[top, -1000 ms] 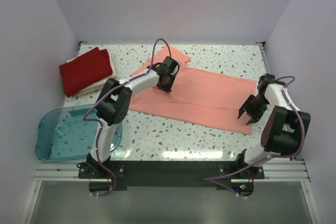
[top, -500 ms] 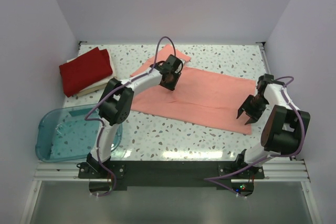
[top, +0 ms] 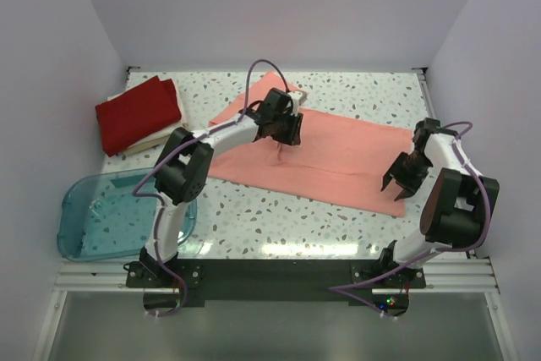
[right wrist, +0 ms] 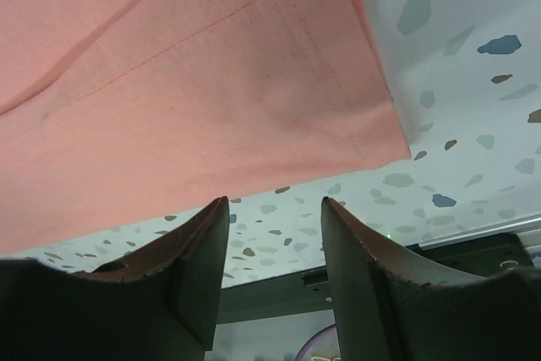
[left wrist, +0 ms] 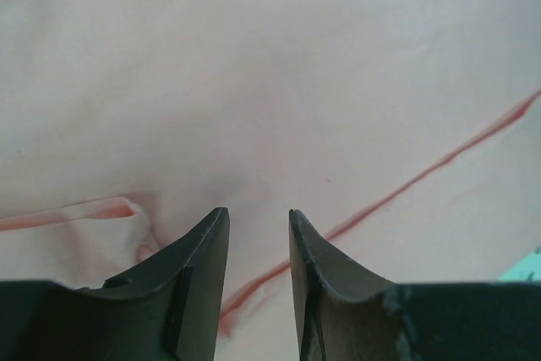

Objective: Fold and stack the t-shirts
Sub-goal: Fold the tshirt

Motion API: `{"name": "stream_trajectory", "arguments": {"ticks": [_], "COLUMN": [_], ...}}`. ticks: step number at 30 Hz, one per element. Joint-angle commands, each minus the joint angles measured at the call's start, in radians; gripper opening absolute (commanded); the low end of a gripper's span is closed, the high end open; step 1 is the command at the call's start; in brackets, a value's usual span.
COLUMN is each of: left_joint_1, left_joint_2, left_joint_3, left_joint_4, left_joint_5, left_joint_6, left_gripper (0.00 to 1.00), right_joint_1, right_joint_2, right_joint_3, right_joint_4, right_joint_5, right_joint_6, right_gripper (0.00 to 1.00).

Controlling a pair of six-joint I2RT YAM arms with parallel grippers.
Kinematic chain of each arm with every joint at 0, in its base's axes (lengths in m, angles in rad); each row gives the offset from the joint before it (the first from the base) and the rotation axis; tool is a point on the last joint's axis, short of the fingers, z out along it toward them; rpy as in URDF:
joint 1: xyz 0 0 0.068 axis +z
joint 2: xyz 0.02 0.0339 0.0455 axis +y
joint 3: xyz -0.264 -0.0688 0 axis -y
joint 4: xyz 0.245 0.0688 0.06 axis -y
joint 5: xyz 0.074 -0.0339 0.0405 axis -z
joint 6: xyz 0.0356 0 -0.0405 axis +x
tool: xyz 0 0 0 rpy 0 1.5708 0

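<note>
A salmon-pink t-shirt [top: 338, 156] lies spread flat across the middle of the table. My left gripper [top: 285, 139] hovers over its upper left part, near the sleeve. In the left wrist view the left gripper [left wrist: 258, 213] is open with nothing between its fingers, just above the pink cloth [left wrist: 279, 82] with a small fold [left wrist: 114, 209] beside it. My right gripper [top: 396, 188] stands open at the shirt's near right corner [right wrist: 372, 145], holding nothing. A folded deep red t-shirt [top: 135, 112] rests on a cream-white one [top: 150, 143] at the back left.
A translucent blue plastic tub [top: 106, 217] sits at the near left, beside the left arm's base. The speckled table [right wrist: 456, 124] ends at a metal rail along the near edge. White walls close in the back and both sides.
The left gripper has opened, letting go of the pink cloth, and has shifted a little to the right over the shirt. The right arm has stayed put.
</note>
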State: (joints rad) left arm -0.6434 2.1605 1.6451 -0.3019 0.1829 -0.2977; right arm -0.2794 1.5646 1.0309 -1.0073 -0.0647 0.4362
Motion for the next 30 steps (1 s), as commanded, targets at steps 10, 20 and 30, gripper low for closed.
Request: {"name": "stream_trajectory", "arguments": {"ticks": [10, 20, 30], "left_joint_1": [0.286, 0.413, 0.422], "left_joint_2": [-0.306, -0.315, -0.340], "left_joint_3": [-0.309, -0.464, -0.586], "left_joint_4": [0.099, 0.152, 0.179], "left_joint_5": [0.004, 0.044, 0.030], "left_joint_6": [-0.139, -0.169, -0.187], "left_gripper": [0.42, 0.42, 0.42], "right_joint_1": [0.034, 0.040, 0.040], "right_joint_2": [-0.086, 0.092, 0.186], "right_joint_3": [0.110, 0.100, 0.026], "right_joint_4": [0.058, 0.200, 0.237], "right_joint_5": [-0.039, -0.089, -0.047], "right_joint_6": [-0.033, -0.037, -0.057], "right_gripper": [0.57, 0.57, 0.57]}}
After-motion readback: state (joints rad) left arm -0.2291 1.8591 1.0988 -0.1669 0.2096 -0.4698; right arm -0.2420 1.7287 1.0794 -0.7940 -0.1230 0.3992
